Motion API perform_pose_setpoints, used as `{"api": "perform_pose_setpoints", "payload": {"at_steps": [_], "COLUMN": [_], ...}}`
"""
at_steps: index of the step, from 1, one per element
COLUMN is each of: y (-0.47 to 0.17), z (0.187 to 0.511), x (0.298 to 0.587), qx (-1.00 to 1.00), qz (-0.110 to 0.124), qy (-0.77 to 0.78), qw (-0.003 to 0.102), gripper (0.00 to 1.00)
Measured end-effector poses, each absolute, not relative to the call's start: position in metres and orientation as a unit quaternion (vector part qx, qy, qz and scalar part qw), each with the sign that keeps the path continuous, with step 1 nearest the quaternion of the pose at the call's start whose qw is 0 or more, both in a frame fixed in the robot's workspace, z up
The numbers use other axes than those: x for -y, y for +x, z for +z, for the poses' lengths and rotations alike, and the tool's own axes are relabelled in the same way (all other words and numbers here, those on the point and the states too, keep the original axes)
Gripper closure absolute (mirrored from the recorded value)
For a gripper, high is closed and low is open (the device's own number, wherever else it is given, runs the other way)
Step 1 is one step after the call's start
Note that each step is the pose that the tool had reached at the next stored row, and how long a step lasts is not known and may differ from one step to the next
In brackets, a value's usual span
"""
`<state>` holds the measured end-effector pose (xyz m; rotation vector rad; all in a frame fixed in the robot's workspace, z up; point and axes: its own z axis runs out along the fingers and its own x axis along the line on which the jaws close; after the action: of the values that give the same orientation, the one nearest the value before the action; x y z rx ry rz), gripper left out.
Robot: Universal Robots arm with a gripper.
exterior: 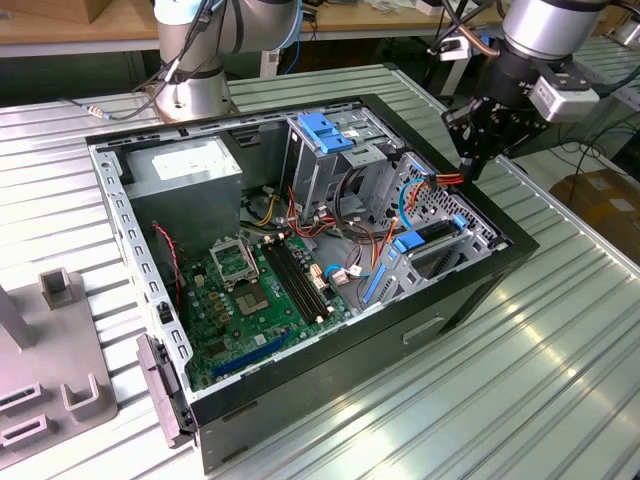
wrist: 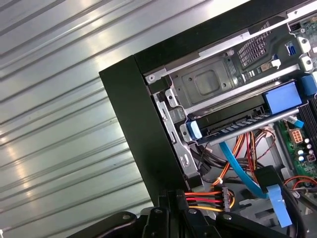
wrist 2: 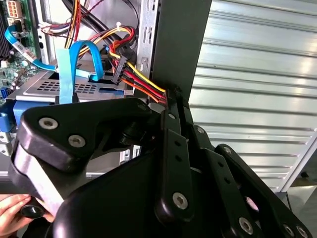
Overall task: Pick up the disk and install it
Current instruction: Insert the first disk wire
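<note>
Leftmost, lower left of the exterior view: grey fixture block (exterior: 55, 385), standing on the ribbed metal table (exterior: 560, 380).

Upper left of centre: robot arm base (exterior: 195, 70), on the table behind the case.

Centre: open computer case (exterior: 300, 400), black, lying on its side, side panel off. Contents, from the exterior view's left to its right:
- power supply (exterior: 190, 172), grey box in the far corner;
- motherboard (exterior: 255, 290), green, flat on the case floor;
- drive cage (exterior: 325, 165), tall grey metal, with a blue latch (exterior: 325, 130) on top;
- a loose tangle of red, yellow and orange wires between the cage and the front wall.

Right of centre: disk (exterior: 437, 236), dark grey, framed by a blue rail. It sits flat in the low bay at the case's front corner, just beside the front wall, with a blue tab at each end. In the first wrist view the disk (wrist: 233, 128) shows edge on in its slot, next to a grey metal bay.

Blue data cable (wrist: 238, 166): flat ribbon, looping near the disk. It also appears in the second wrist view (wrist 2: 74, 57).

Upper right: gripper (exterior: 468, 168), black, hanging over the case's front corner, apart from the disk. Its fingers are pressed together, pinching the power cable (exterior: 445, 180). In both wrist views the red, yellow and orange wires of the power cable (wrist 2: 143, 84) (wrist: 203, 201) run out from the tips of the gripper (wrist 2: 171, 96) (wrist: 174, 198).
</note>
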<state>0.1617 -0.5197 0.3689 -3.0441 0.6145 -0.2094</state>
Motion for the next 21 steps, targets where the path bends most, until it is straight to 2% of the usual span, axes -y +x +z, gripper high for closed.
{"api": "perform_pose_setpoints", "payload": {"at_steps": [21], "y": [0.149], "z": [0.371], "x": [0.52], "qx": [-0.205], "qz": [-0.065], "qy": [-0.976], "qw": [0.012], "gripper": [0.84]}}
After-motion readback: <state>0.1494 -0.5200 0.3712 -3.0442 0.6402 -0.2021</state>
